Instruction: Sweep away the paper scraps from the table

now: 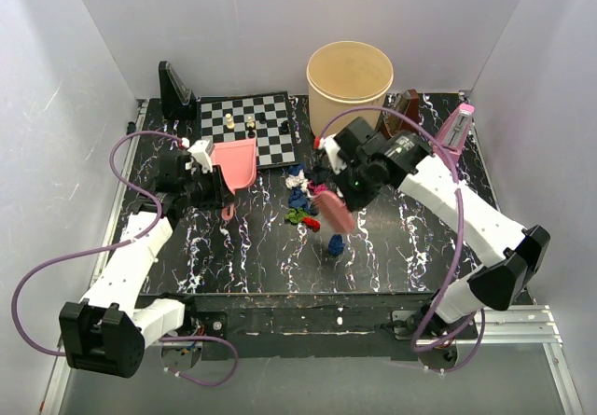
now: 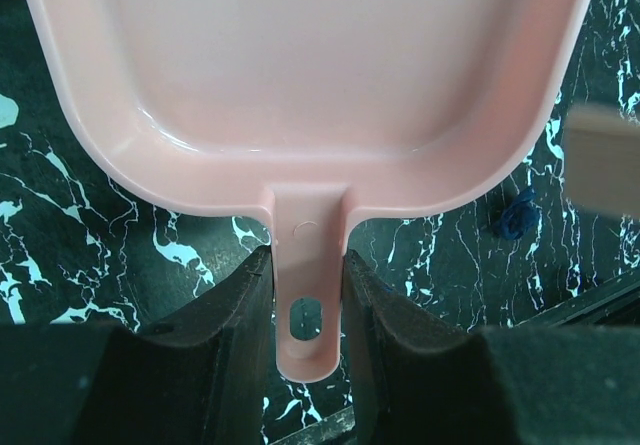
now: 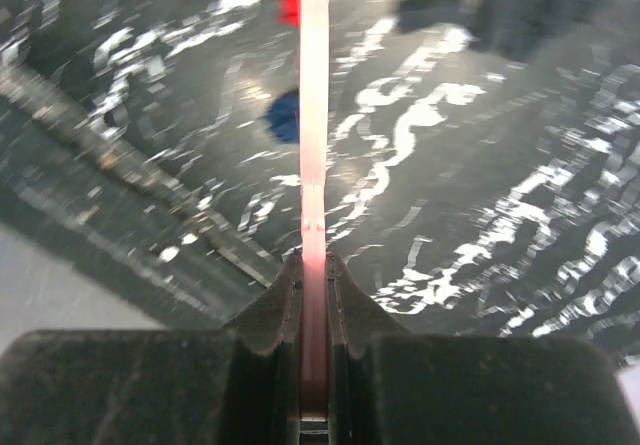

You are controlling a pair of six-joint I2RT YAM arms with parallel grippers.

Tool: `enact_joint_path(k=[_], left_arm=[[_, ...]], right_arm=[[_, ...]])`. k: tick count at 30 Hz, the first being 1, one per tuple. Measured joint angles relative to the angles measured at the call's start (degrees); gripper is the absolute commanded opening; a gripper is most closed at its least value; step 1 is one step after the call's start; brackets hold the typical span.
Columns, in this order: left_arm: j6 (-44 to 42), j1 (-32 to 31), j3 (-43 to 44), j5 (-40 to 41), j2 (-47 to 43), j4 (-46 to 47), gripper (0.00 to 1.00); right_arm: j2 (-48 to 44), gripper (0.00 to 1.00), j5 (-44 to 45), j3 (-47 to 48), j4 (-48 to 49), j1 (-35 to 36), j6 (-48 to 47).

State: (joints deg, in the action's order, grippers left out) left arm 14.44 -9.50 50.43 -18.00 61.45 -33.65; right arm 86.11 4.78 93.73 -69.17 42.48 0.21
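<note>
The chessboard (image 1: 270, 121) lies beside a tan tub (image 1: 347, 107) and pink dustpan (image 1: 237, 163).

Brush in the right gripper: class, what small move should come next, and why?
Probably a short leftward stroke of the brush, held in the right gripper, pushing the paper scraps toward the dustpan gripped by the left gripper. The pile lies between the two tools; one blue scrap sits apart, on the near side.

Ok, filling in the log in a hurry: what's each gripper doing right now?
Left gripper: closed on the handle of the pink dustpan.
Right gripper: closed on the pink brush.
</note>
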Motion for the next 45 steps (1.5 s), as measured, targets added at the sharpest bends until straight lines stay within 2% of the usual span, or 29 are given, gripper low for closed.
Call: enact_joint_path(k=[6, 12, 15, 18, 24, 29, 38, 45], left_arm=[[-0.31, -0.02, 0.39, -0.24, 2.03, -1.27, 0.09], [-0.57, -0.07, 1.22, -0.5, 5.2, -2.6, 0.09], [-0.59, -0.11, 1.27, -0.5, 6.01, -3.26, 0.09], [-0.72, -0.26, 1.38, -0.52, 6.45, -3.72, 0.09], [-0.98, -0.48, 1.81, -0.55, 7.1, -4.13, 0.09], [-1.03, -0.48, 1.86, -0.48, 7.08, -4.37, 0.08], [-1.4, -0.48, 2.14, 1.05, 5.68, -4.94, 0.08], [-1.42, -0.48, 2.14, 2.14, 4.85, -4.96, 0.08]], right_arm=[[-1.73, 0.01, -11.37, -2.16, -1.49, 7.78, -1.62], [3.54, 0.01, -13.05, -3.41, -4.28, 10.51, -2.86], [7.69, 0.01, -11.19, -3.65, -4.57, 10.54, -3.58], [11.52, 0.01, -5.38, -2.78, -5.11, 10.51, -4.24], [18.08, 0.01, 5.31, 5.11, -6.43, 10.29, -4.98], [19.06, 0.01, 8.22, 12.39, -4.81, 10.08, -4.87], [16.68, 0.01, -4.02, 18.71, -0.31, 9.75, -4.98], [28.89, 0.01, -9.75, 25.86, 0.44, 9.75, -4.85]])
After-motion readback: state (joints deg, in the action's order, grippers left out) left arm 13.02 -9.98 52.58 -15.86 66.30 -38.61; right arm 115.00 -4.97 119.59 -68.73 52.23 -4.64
